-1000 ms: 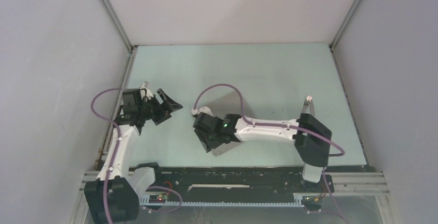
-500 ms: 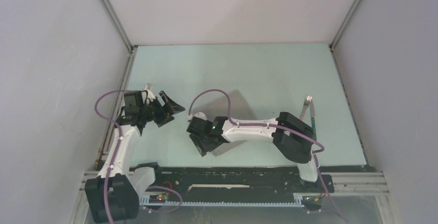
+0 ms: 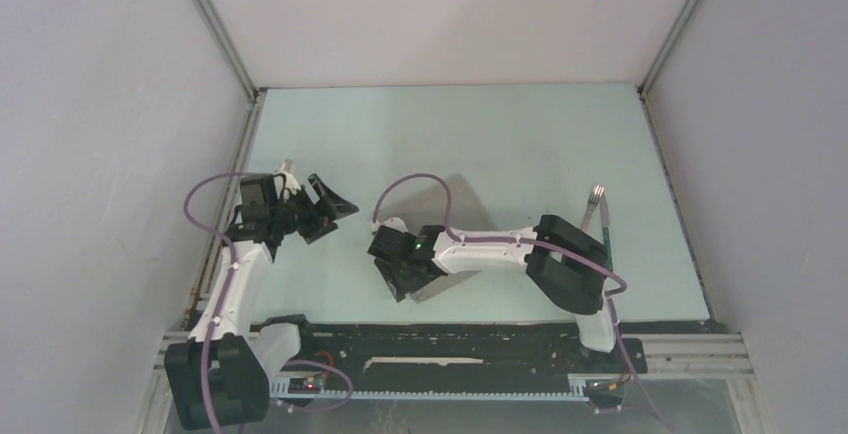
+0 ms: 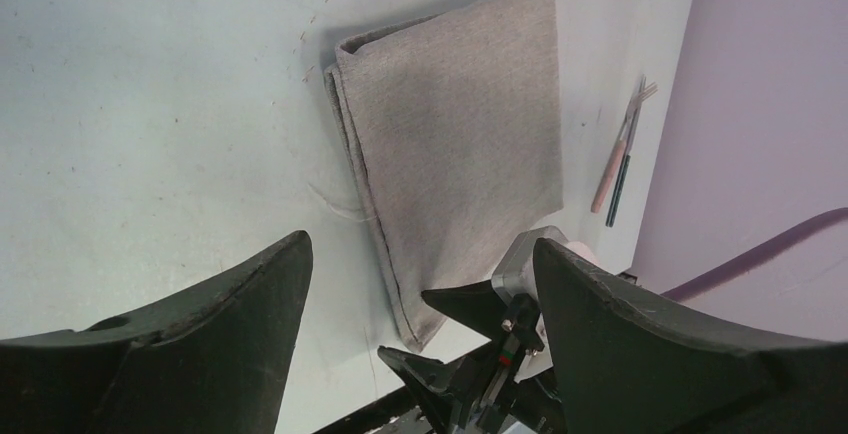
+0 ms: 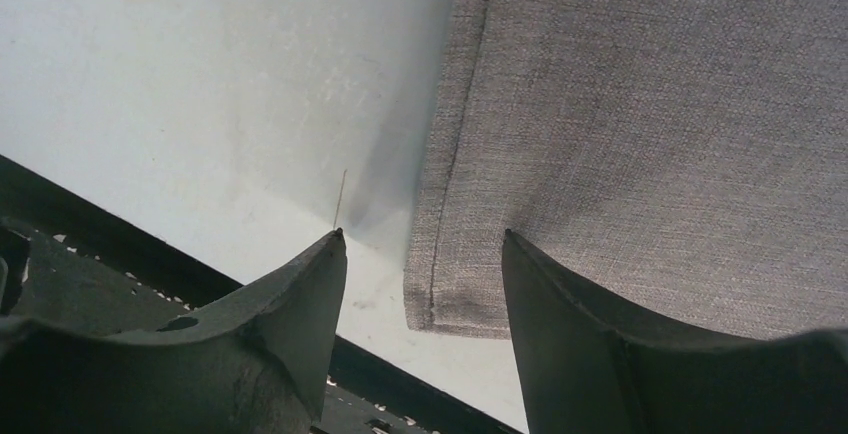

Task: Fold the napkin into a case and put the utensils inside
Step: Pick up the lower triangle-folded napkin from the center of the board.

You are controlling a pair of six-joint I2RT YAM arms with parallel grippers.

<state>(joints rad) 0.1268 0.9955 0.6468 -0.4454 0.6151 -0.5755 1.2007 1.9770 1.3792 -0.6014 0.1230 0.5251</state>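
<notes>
- We see the folded napkin (image 4: pixel 460 144) lying flat mid-frame in the top view, with the utensils (image 4: pixel 620 154) off to its right.
- The right gripper (image 5: pixel 422 244) is spread wide over the napkin's bottom corner, gripping nothing.
- The left gripper (image 4: pixel 422 246) gapes empty, further left.

Pale green table (image 3: pixel 520 134): folded napkin (image 4: pixel 460 134) near front edge, utensils (image 4: pixel 612 169) well apart.

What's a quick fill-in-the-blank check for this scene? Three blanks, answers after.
1. The right gripper, jaws ___, hangs over a corner of the napkin.
2. The utensils lie on the ___, apart from the napkin.
3. The left gripper holds ___.
Missing words: open; table; nothing.
</notes>
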